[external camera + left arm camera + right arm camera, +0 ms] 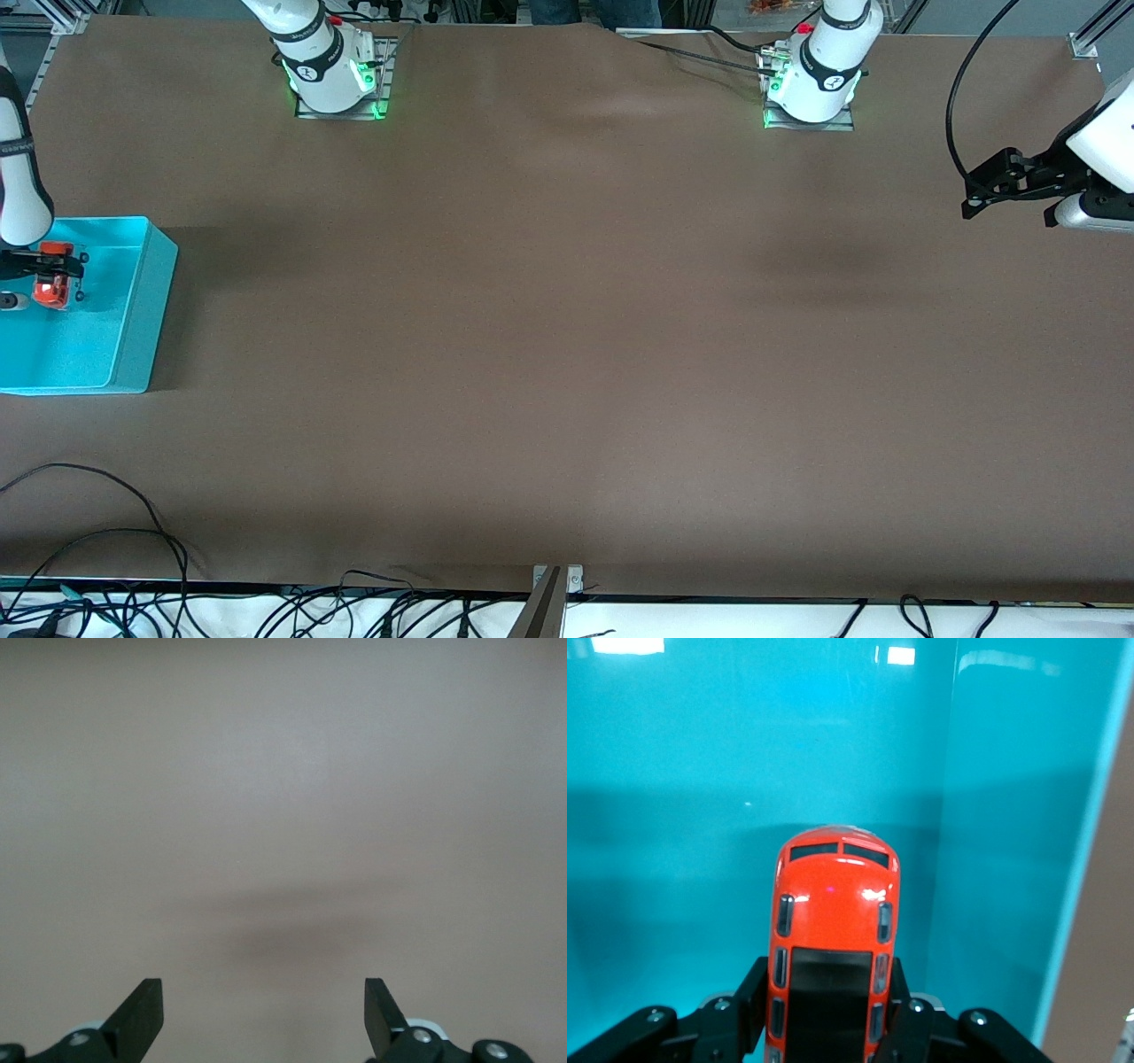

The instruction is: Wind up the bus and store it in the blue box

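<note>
The bus point(833, 939) looks light, hard and slick-shelled — best pinched across its flat sides, as now. The right claw point(830, 1014) clamps it at mid-body, nose pointing away from the wrist, inside the blue box point(142, 301) (above the floor, seemingly). The left claw point(264, 1014) waits spread wide, empty, over bare tabletop point(567, 354) — well apart from the box.

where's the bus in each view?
Front view: bus in the right pincer, over the blue box at the right arm's end.
Left wrist view: not in it.
Right wrist view: bus low centre, between the fingers.
Shared landmark: blue box.
</note>
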Robot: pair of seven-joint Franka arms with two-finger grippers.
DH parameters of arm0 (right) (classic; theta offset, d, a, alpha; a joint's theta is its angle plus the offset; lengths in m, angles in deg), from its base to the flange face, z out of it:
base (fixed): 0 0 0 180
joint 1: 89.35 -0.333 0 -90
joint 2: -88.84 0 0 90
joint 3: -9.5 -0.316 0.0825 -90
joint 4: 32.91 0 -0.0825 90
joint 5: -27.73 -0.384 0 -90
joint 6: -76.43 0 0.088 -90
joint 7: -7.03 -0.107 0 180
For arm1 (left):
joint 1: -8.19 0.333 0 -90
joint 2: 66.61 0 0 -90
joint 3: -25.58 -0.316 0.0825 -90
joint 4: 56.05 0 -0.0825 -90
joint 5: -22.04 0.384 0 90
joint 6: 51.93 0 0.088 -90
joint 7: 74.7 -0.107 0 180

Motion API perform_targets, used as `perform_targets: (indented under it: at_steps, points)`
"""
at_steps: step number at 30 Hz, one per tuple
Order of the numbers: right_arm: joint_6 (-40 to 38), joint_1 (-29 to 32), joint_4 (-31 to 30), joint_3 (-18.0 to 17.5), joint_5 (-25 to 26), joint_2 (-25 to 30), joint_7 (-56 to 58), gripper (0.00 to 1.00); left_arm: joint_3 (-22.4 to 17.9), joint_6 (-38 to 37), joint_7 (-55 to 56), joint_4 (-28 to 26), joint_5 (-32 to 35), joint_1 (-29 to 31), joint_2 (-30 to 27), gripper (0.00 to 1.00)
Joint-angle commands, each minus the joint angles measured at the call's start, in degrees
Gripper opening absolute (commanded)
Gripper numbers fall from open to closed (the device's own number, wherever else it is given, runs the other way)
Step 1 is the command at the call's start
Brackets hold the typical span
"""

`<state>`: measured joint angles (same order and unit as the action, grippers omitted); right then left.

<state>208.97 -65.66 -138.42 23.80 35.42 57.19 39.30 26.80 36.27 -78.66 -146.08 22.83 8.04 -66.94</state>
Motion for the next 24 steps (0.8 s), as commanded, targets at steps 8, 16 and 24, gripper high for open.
perform_targets:
  at_steps: [8, 16, 24]
  points:
    - [3.87, 2.85, 1.79, -2.07, -1.54, -4.74, 2.1, 0.0, 0.18, -1.01, 0.44, 1.96, -0.79, 0.06, 0.85, 1.0]
    - [3.43, 2.77, 1.53, -2.6, -1.54, -4.22, 2.1, 1.0, 0.18, -1.01, 0.44, 1.96, -0.79, 0.06, 0.85, 1.0]
    - [1.68, 2.68, 1.7, -3.13, -1.63, -1.67, 2.01, 1.0, 0.18, -1.01, 0.44, 1.96, -0.79, 0.06, 0.85, 1.0]
